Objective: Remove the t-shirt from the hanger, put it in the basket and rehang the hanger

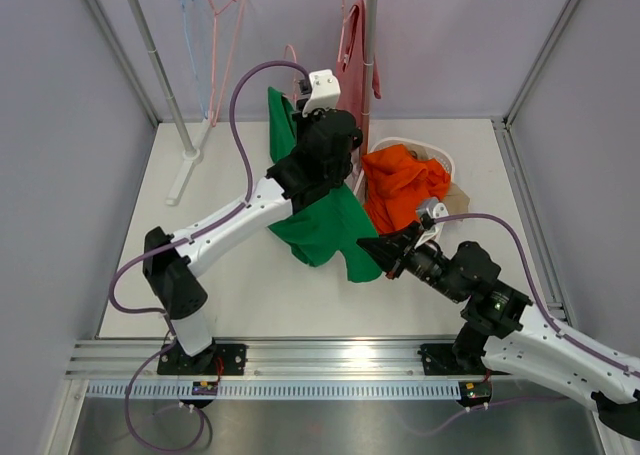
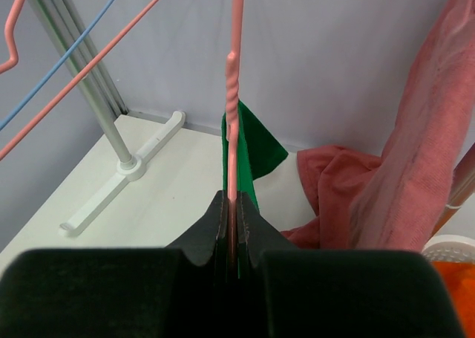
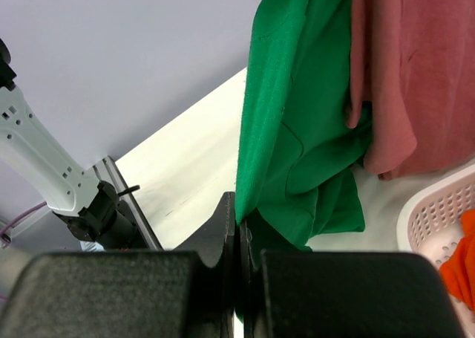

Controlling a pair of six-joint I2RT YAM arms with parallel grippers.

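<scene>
The green t-shirt hangs on a pink hanger, draping from the hanger above the table. My left gripper holds the hanger up. In the left wrist view that gripper is shut on the hanger's twisted pink stem, with green cloth just behind it. My right gripper is at the shirt's bottom corner. The right wrist view shows it shut on the edge of the green t-shirt.
A white basket with orange cloth stands right of the shirt. A pink garment hangs on the rack behind. Empty blue and pink hangers hang at the back left, beside the rack's pole.
</scene>
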